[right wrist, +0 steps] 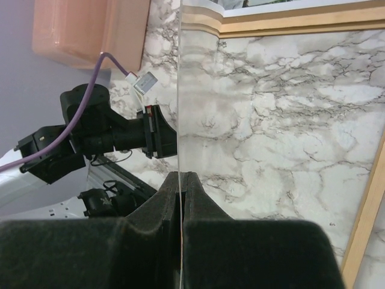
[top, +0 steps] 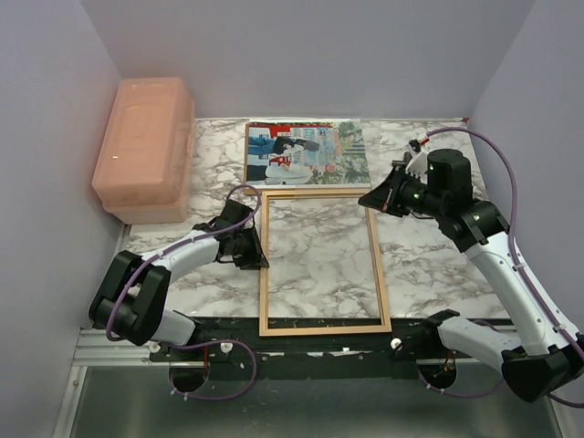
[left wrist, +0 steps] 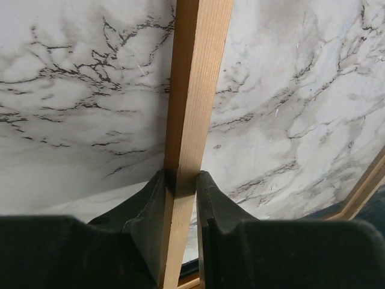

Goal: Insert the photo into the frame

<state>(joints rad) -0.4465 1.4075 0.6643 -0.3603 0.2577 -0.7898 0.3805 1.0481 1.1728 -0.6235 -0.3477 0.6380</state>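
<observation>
The photo lies face up on the marble surface, just beyond the far rail of the frame, so close that I can't say whether they touch. The frame lies flat with only bare marble and a dark strip along the near rail showing through its opening. The left hand pinches the frame's left rail, a finger on each side of the wood. The right hand, at the frame's far right corner, is pressed together on what looks like a thin clear pane, seen edge-on.

I'd call this the preparing step: the frame is steadied and the photo untouched. Next, the pane needs settling squarely or setting aside before a hand goes beyond the far rail for the photo.
</observation>
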